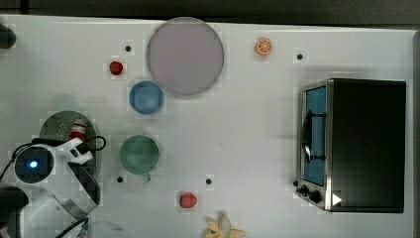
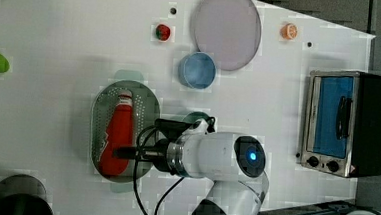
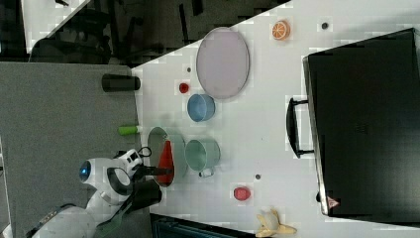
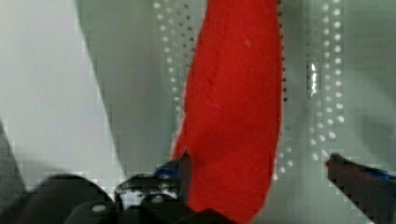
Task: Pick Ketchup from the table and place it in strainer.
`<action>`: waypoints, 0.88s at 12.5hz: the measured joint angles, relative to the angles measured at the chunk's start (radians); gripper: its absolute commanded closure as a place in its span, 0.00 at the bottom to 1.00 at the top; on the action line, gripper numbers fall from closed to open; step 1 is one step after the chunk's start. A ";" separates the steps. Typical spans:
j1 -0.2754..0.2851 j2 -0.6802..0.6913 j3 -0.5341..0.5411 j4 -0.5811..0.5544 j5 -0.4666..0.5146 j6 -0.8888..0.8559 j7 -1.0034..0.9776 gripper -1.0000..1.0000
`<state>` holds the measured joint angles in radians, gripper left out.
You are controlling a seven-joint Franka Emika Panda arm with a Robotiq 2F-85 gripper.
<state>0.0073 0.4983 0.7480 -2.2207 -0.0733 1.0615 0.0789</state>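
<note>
- Between the jaws: spread wide in the wrist view, gripper (image 4: 257, 170) straddling the ketchup (image 4: 233, 102), one fingertip (image 4: 185, 170) at the bottle's edge, the other well clear; no clamp.
- Beneath: ketchup lying lengthwise on the perforated floor of the strainer (image 2: 146, 102), white cap toward the left view's top.
- Beside the strainer: green cup (image 1: 139, 154), blue cup (image 1: 146, 97) farther off.
- Step, by judgement: release, placement apparently done.
- Next: straight lift away, without nudging the bottle or catching the rim.
</note>
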 measured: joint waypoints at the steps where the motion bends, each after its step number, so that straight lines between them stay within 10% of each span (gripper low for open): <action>1: 0.001 -0.026 -0.004 0.008 -0.006 -0.002 0.034 0.00; 11: -0.189 -0.487 -0.048 0.352 0.198 -0.673 0.104 0.00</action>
<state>-0.1820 0.0115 0.6997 -1.8691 0.1242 0.3889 0.1827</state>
